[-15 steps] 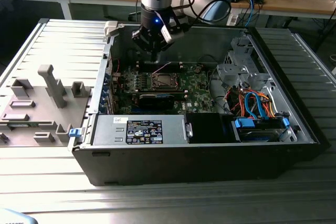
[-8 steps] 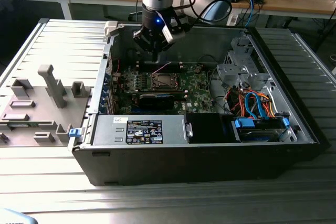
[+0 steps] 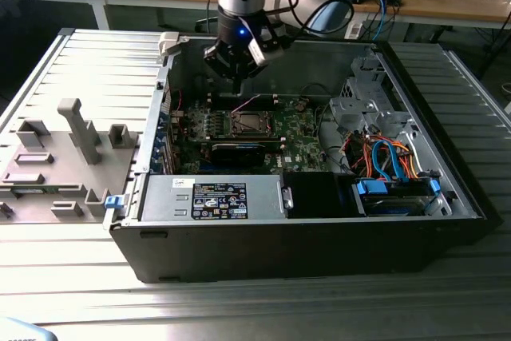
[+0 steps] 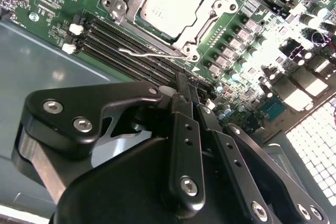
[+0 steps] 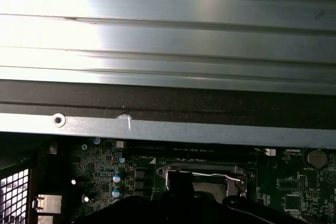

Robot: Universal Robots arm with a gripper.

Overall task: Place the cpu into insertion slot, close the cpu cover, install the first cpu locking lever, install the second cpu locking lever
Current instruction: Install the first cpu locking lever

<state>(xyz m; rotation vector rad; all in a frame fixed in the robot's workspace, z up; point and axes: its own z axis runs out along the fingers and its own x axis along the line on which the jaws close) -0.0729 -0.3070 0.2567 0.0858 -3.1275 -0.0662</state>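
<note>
The cpu (image 4: 170, 1), a silvery square chip, sits in the insertion slot (image 3: 250, 123) on the green motherboard inside an open computer case. The cpu cover (image 4: 223, 3), a thin metal frame, lies flat around the chip. A thin wire locking lever (image 4: 149, 53) runs along one side of the socket; I cannot tell whether it is hooked down. My gripper (image 4: 186, 85) hangs above the board beside the socket, its black fingers shut together on nothing. In the exterior view the gripper (image 3: 237, 69) hovers just behind the socket. The first wrist view shows the socket rim (image 5: 202, 170) and a lever (image 5: 210, 174).
Long black memory slots (image 4: 121, 56) lie between the gripper and the socket. The case's metal walls (image 3: 160, 117) surround the board. A power supply (image 3: 211, 197) sits at the front, and a drive cage with coloured cables (image 3: 383, 157) on the exterior view's right. A grey parts fixture (image 3: 64, 149) stands outside the case.
</note>
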